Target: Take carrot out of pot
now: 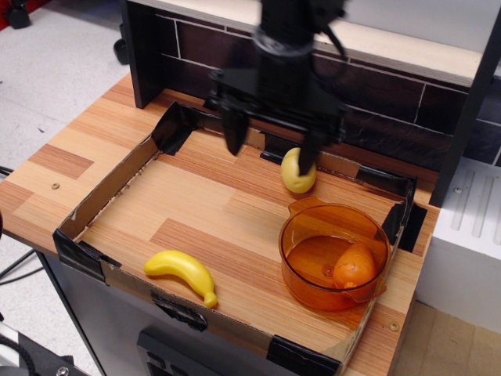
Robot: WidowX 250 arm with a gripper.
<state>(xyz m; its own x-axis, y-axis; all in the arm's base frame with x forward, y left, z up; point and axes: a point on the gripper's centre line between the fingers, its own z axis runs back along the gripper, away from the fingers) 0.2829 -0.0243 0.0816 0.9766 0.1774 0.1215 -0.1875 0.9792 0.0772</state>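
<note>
The orange carrot (354,266) lies inside the transparent amber pot (301,231), against its right wall. The pot stands at the front right of the cardboard-edged tray. My black gripper (272,153) hangs open and empty over the back middle of the tray, up and to the left of the pot. Its right finger (311,157) is in front of the pale yellow potato (296,179); its left finger (234,135) is over bare wood.
A yellow banana (182,272) lies at the tray's front left. The tray has low cardboard walls (109,186) with black taped corners. A dark tiled backsplash (391,110) with a wooden shelf rises behind. The table edge drops off at the front and left.
</note>
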